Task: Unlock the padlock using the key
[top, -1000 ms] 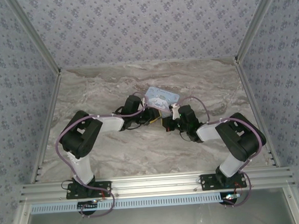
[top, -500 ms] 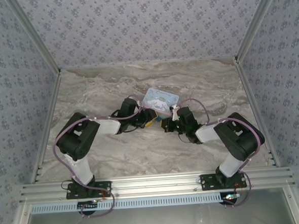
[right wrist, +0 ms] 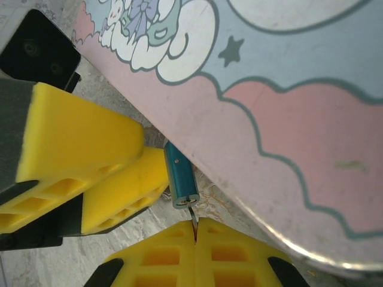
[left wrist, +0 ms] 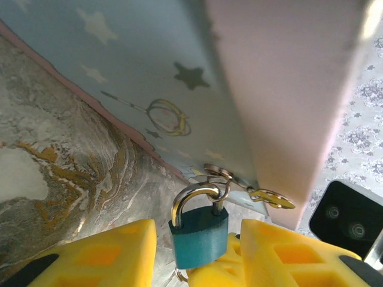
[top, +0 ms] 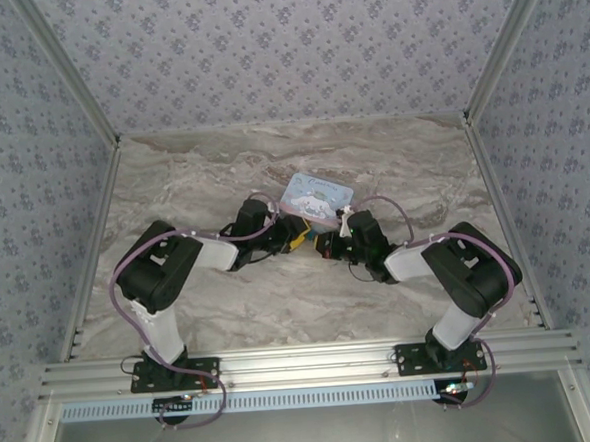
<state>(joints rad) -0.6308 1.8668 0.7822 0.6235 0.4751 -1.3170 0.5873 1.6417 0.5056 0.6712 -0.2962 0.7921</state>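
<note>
Yellow left gripper fingers stand spread around the padlock. The right gripper pinches the key, with the padlock at its twelve o'clock.

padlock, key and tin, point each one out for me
padlock [left wrist: 198,242]: left wrist view, on its teal body
key [right wrist: 192,214]: right wrist view, on the thin blade at the padlock's end
tin [right wrist: 299,137]: right wrist view, on its pink printed face

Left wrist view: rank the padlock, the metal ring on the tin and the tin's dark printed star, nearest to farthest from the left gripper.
1. padlock, between the fingers of the left gripper, bottom centre.
2. metal ring, just above the padlock, at the lower edge of the tin.
3. dark star, higher up on the tin's blue face.
</note>
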